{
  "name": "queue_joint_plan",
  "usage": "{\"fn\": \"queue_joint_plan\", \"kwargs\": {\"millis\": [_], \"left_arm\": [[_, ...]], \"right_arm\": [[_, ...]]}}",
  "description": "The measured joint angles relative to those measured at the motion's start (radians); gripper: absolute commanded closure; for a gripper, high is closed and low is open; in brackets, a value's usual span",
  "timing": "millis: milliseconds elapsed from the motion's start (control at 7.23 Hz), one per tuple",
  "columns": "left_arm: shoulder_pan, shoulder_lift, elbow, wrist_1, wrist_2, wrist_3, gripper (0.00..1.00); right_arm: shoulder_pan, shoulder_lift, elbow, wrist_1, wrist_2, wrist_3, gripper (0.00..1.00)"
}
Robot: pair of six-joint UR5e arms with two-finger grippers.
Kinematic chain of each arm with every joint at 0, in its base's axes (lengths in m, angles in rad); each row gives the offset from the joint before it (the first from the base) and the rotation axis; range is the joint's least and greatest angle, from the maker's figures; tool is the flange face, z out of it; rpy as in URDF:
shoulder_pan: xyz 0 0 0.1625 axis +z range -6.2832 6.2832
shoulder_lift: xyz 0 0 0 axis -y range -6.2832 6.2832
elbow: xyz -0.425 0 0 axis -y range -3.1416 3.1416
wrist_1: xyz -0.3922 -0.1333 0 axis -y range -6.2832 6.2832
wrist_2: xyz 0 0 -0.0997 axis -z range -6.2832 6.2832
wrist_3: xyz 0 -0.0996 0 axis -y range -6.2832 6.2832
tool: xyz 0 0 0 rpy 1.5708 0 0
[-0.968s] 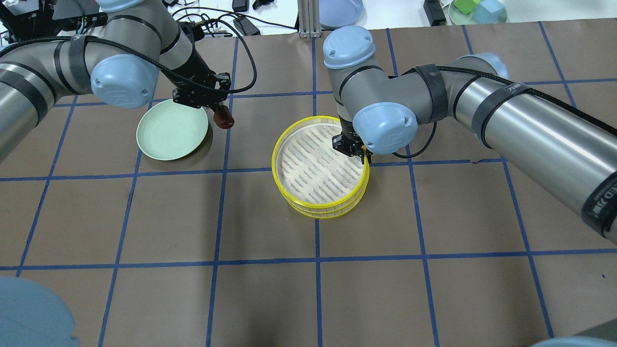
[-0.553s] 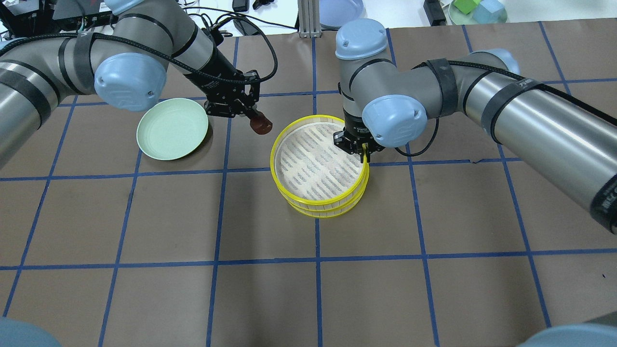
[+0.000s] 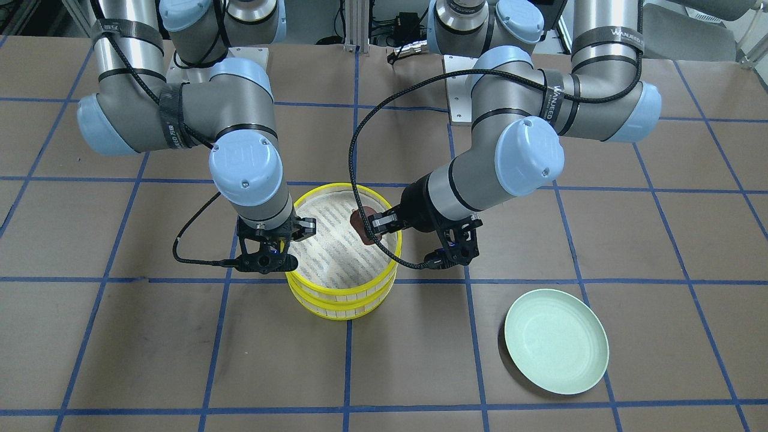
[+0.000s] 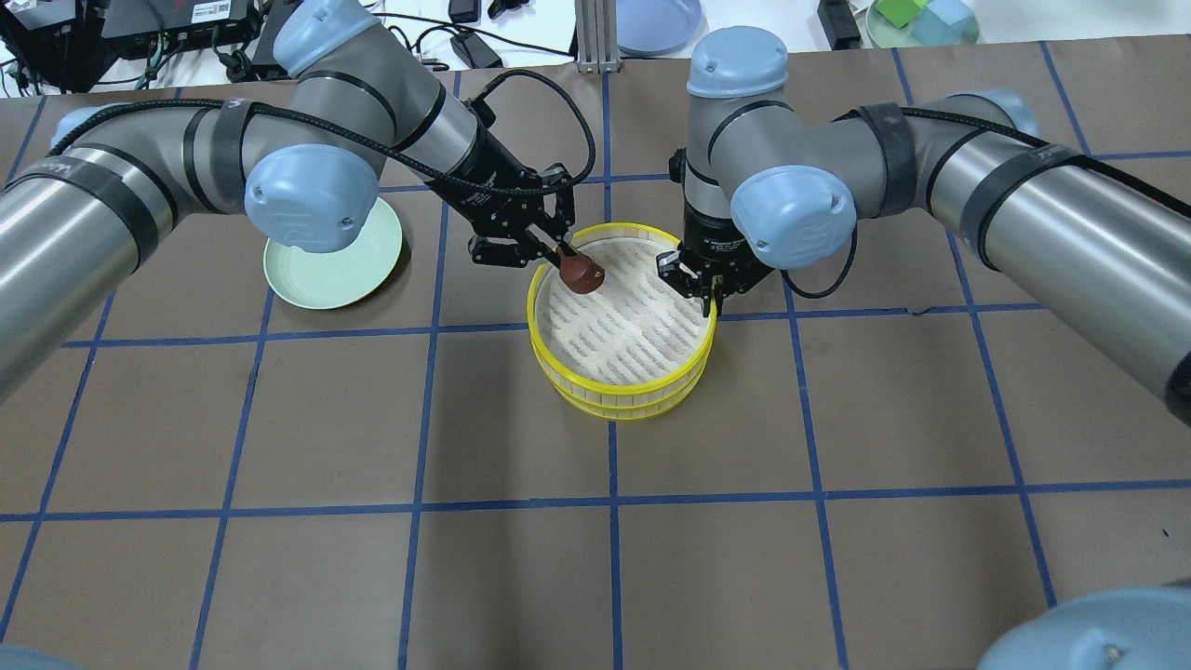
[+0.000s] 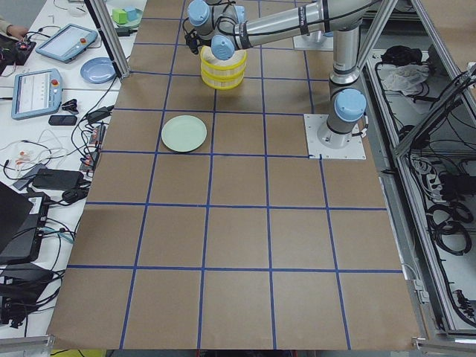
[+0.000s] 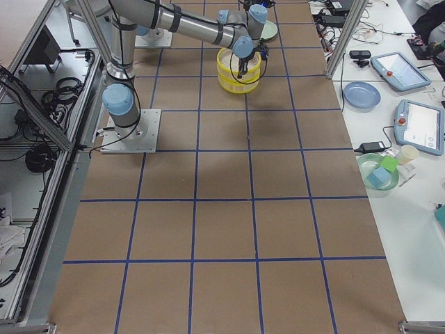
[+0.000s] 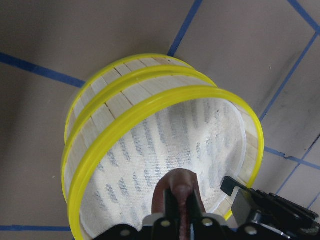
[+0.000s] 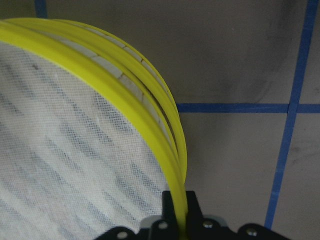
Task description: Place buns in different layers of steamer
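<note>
Two steamer layers stand stacked mid-table, the top layer (image 4: pixel 642 335) on the lower layer (image 4: pixel 625 410). My left gripper (image 4: pixel 568 265) is shut on the dark reddish-brown bun (image 4: pixel 582 276) and holds it well above the top layer, on my left side. The bun (image 3: pixel 362 223) also shows in the front view and in the left wrist view (image 7: pixel 179 192). My right gripper (image 4: pixel 712 296) is shut on the top layer's yellow rim (image 8: pixel 172 170) on my right side. The top layer's floor is bare. The cream-white bun is hidden.
An empty pale green plate (image 4: pixel 321 265) lies to the steamer's left, partly under my left arm. A metal post (image 4: pixel 595 37), a blue plate (image 4: pixel 656 23), cables, and a bowl of blocks (image 4: pixel 921 23) line the table's far edge.
My left gripper has carried the brown bun rightward from beside the green plate to over the top layer. My right gripper has stayed on the rim, its arm shifting slightly right.
</note>
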Motion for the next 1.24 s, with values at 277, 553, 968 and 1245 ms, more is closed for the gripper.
{"fn": "queue_joint_plan", "kwargs": {"millis": [277,553,968,1245], "left_arm": [[-0.007,0.0,-0.006,-0.008,-0.015,-0.011,0.0],[-0.008,0.007,-0.003,-0.01,-0.035,-0.041,0.01],[0.018,0.022,0.041,-0.016,0.117,0.032,0.01],[0.06,0.054,0.074,-0.052,0.286,0.235,0.0]], "right_arm": [[-0.001,-0.004,0.001,-0.008,-0.014,-0.001,1.0],[-0.001,-0.006,0.0,-0.012,-0.036,0.002,1.0],[0.0,-0.001,0.002,-0.012,-0.029,0.006,1.0],[0.005,0.001,0.005,-0.01,-0.023,0.019,1.0]]}}
